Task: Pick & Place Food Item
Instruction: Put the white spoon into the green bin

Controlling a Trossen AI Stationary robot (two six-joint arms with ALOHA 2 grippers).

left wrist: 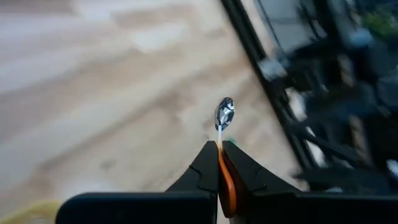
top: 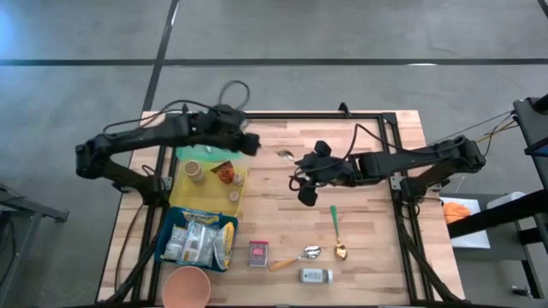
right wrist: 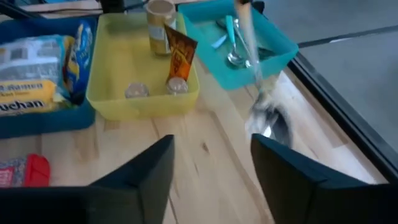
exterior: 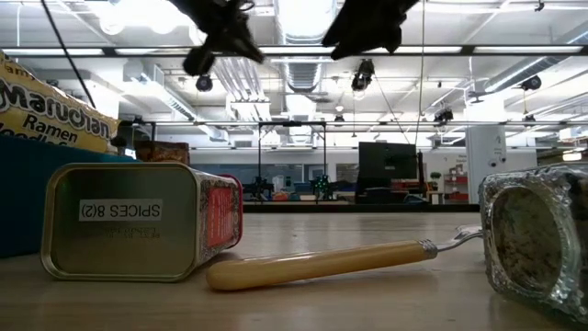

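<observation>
In the low view both arms are being cut off by the top edge, and the glass jar is running past the right edge. The spoon in the left wrist view is fairly sharp, its handle showing between the fingers. The noodle pack is getting clipped at the left edge.

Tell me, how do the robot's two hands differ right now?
The left hand is shut on a spoon; the right hand is open and empty. The left hand hangs near the yellow tray; the right hand is over bare table. Both are dark, with two fingers.
</observation>
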